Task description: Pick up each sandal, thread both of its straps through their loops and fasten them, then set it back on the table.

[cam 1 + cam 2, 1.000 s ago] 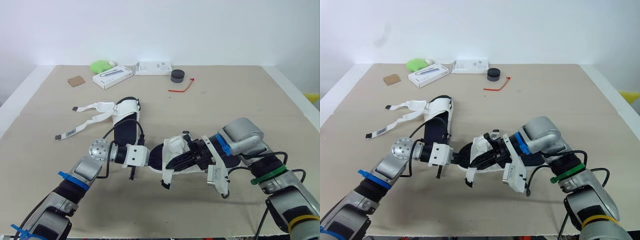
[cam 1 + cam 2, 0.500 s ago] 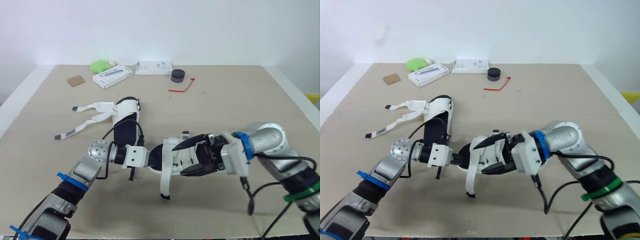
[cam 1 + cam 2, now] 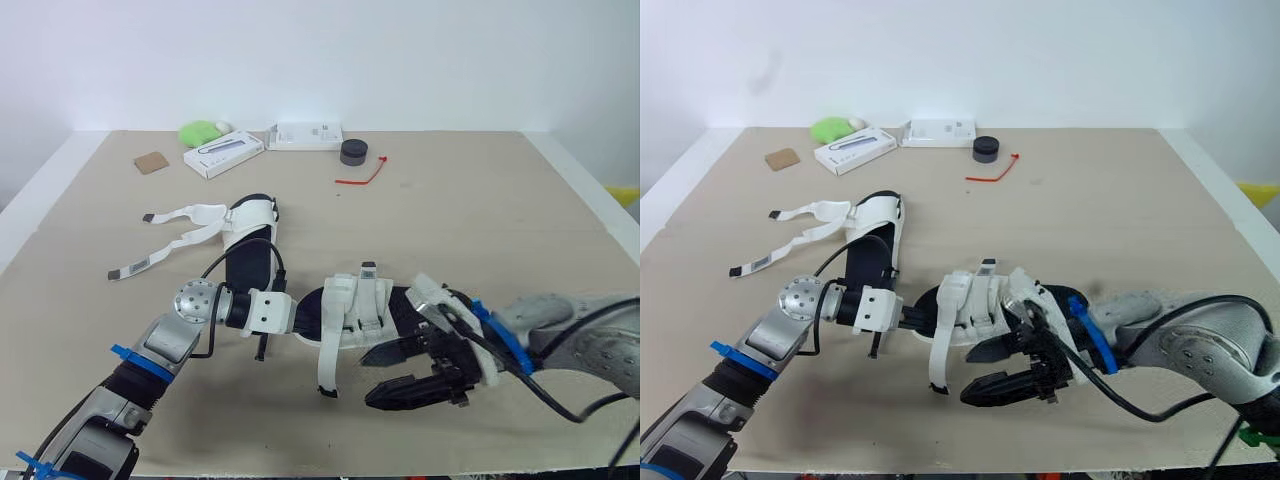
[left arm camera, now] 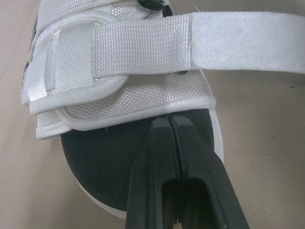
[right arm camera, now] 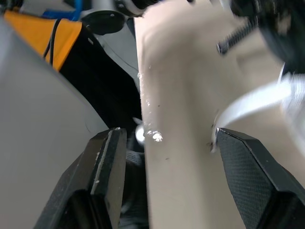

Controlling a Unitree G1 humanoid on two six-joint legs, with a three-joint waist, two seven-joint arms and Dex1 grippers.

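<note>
The near sandal [image 3: 358, 308], black-soled with white straps, lies at the table's middle front. My left gripper [image 3: 298, 318] is shut at its toe end; in the left wrist view its fingertips [image 4: 169, 120] lie on the black sole at the rim of the white upper. One strap is laid flat across the upper, and another strap [image 3: 328, 362] hangs loose down toward the front edge. Just in front of the sandal my right gripper [image 3: 368, 378] stands open with nothing between its fingers [image 5: 102, 176]. The second sandal [image 3: 250, 240] lies behind on the left, its two straps [image 3: 170, 225] spread out loose.
Along the far edge lie a green object [image 3: 203, 131], two white boxes [image 3: 225, 154] [image 3: 308, 135], a black round puck [image 3: 353, 152], a red tie [image 3: 362, 176] and a brown card square [image 3: 153, 162]. The table's front edge runs close below my right gripper.
My right gripper has opened, let go of the sandal's strap and drawn back toward the front edge. The left gripper has stayed shut and in place.
</note>
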